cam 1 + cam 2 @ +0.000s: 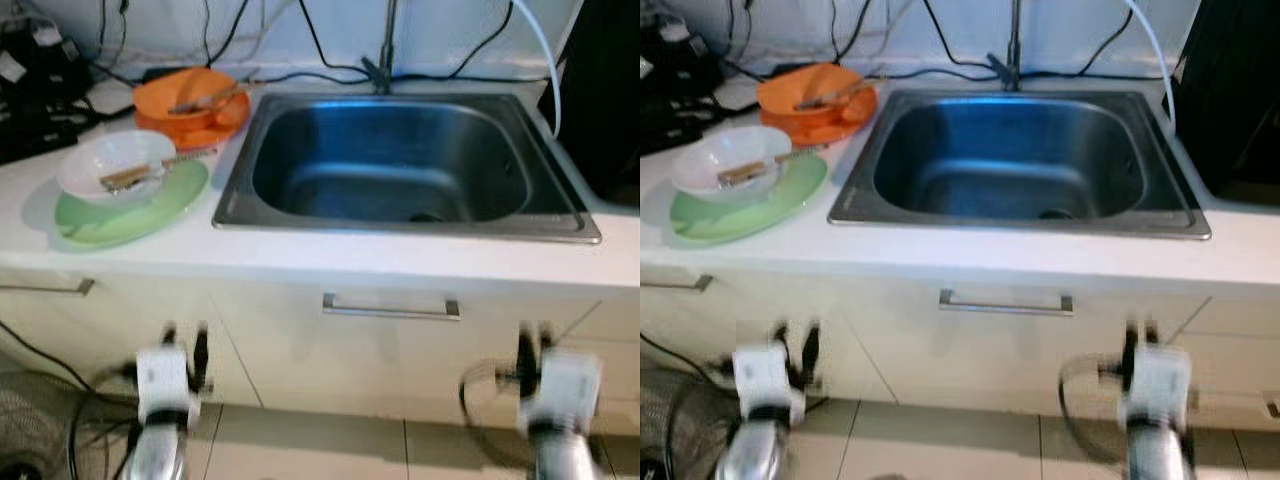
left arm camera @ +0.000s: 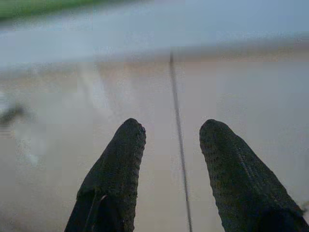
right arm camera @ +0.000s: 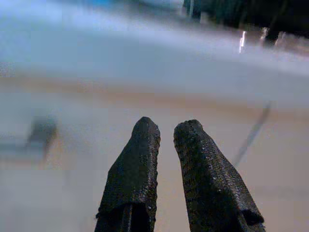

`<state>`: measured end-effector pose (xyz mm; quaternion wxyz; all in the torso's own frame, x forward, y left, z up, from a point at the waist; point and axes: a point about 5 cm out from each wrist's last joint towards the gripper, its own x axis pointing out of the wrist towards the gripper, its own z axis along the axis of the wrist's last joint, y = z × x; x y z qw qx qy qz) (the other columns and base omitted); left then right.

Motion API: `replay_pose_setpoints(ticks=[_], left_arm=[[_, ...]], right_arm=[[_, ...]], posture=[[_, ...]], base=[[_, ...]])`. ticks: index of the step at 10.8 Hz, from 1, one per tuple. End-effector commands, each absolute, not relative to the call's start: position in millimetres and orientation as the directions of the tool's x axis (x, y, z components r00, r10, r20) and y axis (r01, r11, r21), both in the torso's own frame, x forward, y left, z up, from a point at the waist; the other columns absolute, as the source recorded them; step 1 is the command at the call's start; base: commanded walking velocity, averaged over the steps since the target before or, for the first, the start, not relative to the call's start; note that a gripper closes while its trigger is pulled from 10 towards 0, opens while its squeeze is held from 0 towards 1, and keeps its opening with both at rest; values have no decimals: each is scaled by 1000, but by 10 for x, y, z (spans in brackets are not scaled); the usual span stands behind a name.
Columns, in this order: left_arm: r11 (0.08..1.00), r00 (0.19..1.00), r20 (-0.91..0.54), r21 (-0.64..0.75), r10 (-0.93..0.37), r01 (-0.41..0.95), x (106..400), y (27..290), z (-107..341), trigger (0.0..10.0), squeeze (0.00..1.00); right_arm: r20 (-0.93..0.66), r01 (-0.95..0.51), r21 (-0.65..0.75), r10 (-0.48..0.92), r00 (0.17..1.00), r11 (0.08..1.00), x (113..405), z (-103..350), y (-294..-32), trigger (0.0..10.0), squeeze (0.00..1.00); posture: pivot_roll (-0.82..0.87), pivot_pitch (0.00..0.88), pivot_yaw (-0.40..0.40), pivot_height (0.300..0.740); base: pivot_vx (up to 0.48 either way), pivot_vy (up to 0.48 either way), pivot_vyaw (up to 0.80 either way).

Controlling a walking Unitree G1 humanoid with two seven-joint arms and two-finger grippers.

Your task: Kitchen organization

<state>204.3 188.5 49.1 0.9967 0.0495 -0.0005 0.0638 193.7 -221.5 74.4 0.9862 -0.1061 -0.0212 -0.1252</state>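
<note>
On the white counter (image 1: pixel 300 255), left of the steel sink (image 1: pixel 400 226), a white bowl (image 1: pixel 112 158) holding a wooden-handled utensil (image 1: pixel 130 176) rests on a green plate (image 1: pixel 172 198). Behind it is a stack of orange dishes (image 1: pixel 192 108) with another utensil across the top. Both grippers hang low in front of the cabinet, below the counter's edge. My left gripper (image 1: pixel 186 345) is open and holds nothing, with its fingers (image 2: pixel 116 169) pointing at the cabinet front. My right gripper (image 1: pixel 533 345) is blurred; its fingers (image 3: pixel 140 164) stand close together and hold nothing.
A tap (image 1: pixel 384 50) rises behind the sink basin, with several black cables along the back wall. A drawer handle (image 1: pixel 390 307) sits under the sink. Dark equipment (image 1: pixel 35 90) crowds the counter's far left. Cables and a wire fan grille (image 1: pixel 30 430) lie on the tiled floor at the left.
</note>
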Motion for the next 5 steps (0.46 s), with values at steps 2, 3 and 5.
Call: replay_pose_setpoints(ticks=[2, 3, 5], left_arm=[[983, 987, 87, 113, 134, -143, 2125, 1830, 773, 10000, 0], [984, 983, 152, 130, 104, -124, 2221, 1748, 973, 10000, 0], [986, 976, 206, 137, 69, -99, 2293, 1674, 1169, 10000, 0]], right_arm=[[165, 245, -182, -216, 962, 952, 2131, 1113, -2138, 10000, 0], [226, 234, -159, -196, 954, 959, 2266, 1347, -2075, 10000, 0], [288, 216, -127, -173, 942, 968, 2393, 1651, -1989, 10000, 0]], posture=[[45, 49, 75, 740], [56, 43, 60, 740], [56, 36, 54, 740]], base=[[0, 0, 0], [0, 0, 0], [0, 0, 0]])
